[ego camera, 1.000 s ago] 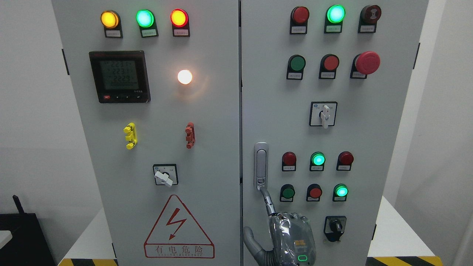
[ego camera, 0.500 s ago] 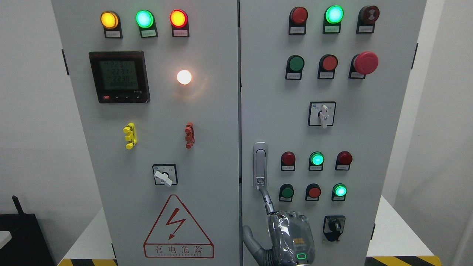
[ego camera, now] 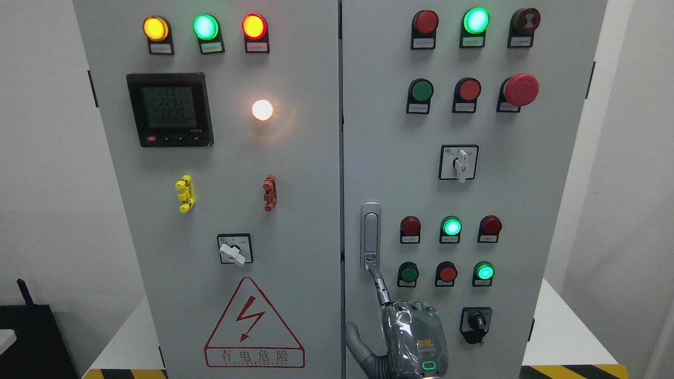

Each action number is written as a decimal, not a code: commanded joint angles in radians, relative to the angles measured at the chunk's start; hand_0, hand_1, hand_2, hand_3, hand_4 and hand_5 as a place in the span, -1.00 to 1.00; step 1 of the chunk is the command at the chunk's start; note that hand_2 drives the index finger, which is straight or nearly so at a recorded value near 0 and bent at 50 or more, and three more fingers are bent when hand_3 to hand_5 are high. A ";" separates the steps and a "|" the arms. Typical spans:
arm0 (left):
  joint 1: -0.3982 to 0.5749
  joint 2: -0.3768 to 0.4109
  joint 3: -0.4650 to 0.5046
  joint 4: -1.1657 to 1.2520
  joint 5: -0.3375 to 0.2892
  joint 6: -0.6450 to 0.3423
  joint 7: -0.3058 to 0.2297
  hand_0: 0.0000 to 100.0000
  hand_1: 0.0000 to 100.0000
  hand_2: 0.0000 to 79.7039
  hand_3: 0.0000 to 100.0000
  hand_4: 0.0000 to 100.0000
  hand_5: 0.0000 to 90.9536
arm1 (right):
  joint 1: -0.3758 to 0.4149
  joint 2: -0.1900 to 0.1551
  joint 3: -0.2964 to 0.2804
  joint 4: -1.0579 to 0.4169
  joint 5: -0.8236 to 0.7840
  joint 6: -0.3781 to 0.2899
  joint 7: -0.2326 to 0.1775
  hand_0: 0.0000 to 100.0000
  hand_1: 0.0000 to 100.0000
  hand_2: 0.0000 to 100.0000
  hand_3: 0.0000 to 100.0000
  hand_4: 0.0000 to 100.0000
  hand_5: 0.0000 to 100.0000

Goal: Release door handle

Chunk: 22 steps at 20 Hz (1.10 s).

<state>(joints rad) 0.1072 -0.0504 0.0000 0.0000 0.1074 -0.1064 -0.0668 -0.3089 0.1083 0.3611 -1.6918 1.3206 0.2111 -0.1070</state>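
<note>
The silver door handle (ego camera: 371, 236) stands upright at the left edge of the cabinet's right door (ego camera: 389, 158), which is closed. My right hand (ego camera: 413, 337) comes up from the bottom edge just below the handle, with its back toward me. Its index finger (ego camera: 380, 287) is stretched upward and its tip meets the handle's lower end by the lock. The thumb (ego camera: 354, 339) is spread to the left. The other fingers are folded at the knuckles and wrap around nothing. My left arm does not show.
The right door carries red and green push buttons (ego camera: 452, 226), a red mushroom button (ego camera: 521, 89) and rotary switches (ego camera: 459, 163) right of the handle. The left door (ego camera: 295, 158) has a meter (ego camera: 170, 109), lamps and a warning triangle (ego camera: 254, 326). A black object (ego camera: 26, 337) stands at lower left.
The picture has shifted by a few pixels. The hand and its index finger stay at the handle's lower end.
</note>
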 commanded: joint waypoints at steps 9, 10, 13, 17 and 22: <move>0.000 0.001 -0.014 0.020 0.000 0.001 -0.001 -0.76 -0.22 -1.00 -1.00 -1.00 -1.00 | 0.004 0.001 0.006 0.004 -0.001 -0.001 0.009 -0.18 -0.45 -1.00 1.00 1.00 1.00; 0.000 0.000 -0.014 0.020 0.000 0.001 -0.001 -0.76 -0.22 -1.00 -1.00 -1.00 -1.00 | 0.004 0.001 0.006 0.004 0.000 -0.001 0.009 -0.18 -0.45 -1.00 1.00 1.00 1.00; 0.000 0.000 -0.014 0.020 0.000 0.001 -0.001 -0.76 -0.22 -1.00 -1.00 -1.00 -1.00 | 0.005 0.001 0.007 0.007 -0.001 -0.001 0.007 -0.18 -0.45 -1.00 1.00 1.00 1.00; 0.000 0.000 -0.014 0.020 0.000 0.001 -0.001 -0.76 -0.22 -1.00 -1.00 -1.00 -1.00 | 0.004 -0.001 0.006 0.006 -0.003 -0.001 0.006 -0.18 -0.45 -1.00 1.00 1.00 0.99; 0.000 0.000 -0.014 0.020 0.000 0.001 -0.001 -0.76 -0.22 -1.00 -1.00 -1.00 -1.00 | -0.004 -0.001 0.006 -0.002 -0.004 -0.004 -0.003 -0.18 -0.45 -1.00 1.00 1.00 0.99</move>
<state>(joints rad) 0.1072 -0.0503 0.0000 0.0000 0.1074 -0.1064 -0.0668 -0.3064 0.1084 0.3657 -1.6883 1.3180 0.2098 -0.0961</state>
